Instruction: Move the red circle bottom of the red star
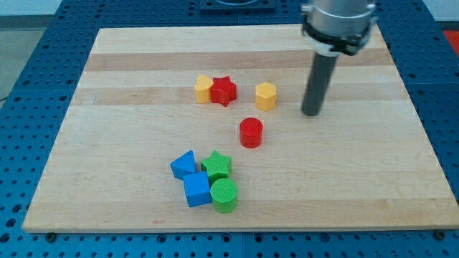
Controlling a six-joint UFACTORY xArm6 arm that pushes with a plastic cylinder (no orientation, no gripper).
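Pale wooden board (129,79) lies on a blue perforated bench (36,43). With the red circle (251,133) as landmark: the red star (224,91) sits toward the view's top and slightly left of it, touching a yellow block (204,89) on its left; a yellow hexagon (265,96) stands just above it. The rod hangs upright, my tip (310,113) resting to its upper right, apart from every block. No pincer exists, so nothing is grasped. Blue and green blocks (204,180) cluster to its lower left.

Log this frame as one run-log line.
my tip: right of yellow hexagon, touching nothing | red circle: lower right of red star, not yet below it
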